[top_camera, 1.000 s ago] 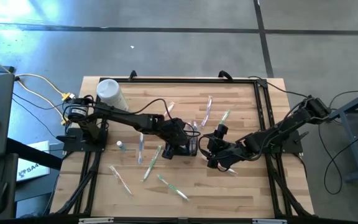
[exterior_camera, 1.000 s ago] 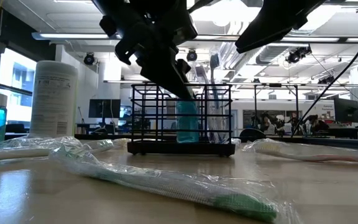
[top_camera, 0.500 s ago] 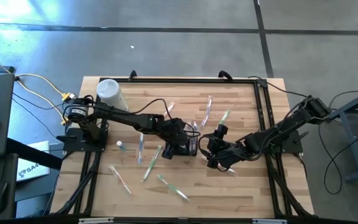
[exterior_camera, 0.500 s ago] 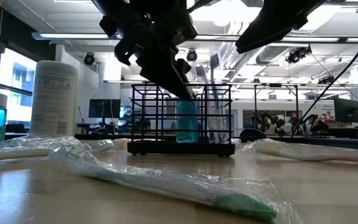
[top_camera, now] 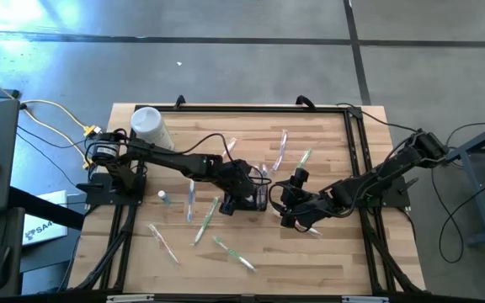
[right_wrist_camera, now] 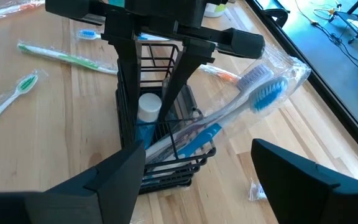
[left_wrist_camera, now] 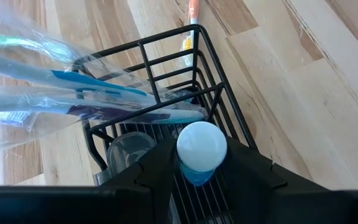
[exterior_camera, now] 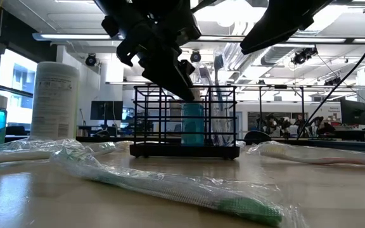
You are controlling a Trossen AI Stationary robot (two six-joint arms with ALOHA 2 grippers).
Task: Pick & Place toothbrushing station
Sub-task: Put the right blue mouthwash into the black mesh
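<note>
Toothbrushes in clear wrappers lie scattered toward the near edge of the wooden table, one with a green head closest in the low view. Farther in, about the middle of the table, stands the black wire caddy. It holds wrapped blue toothbrushes leaning out over its rim and a small blue bottle with a white cap standing upright inside. The left gripper reaches down into the caddy, its fingers on either side of the bottle, close to it; whether they press it I cannot tell. The right gripper waits just beside the caddy, fingers spread wide, holding nothing. A white lidded canister stands at the far left corner.
</note>
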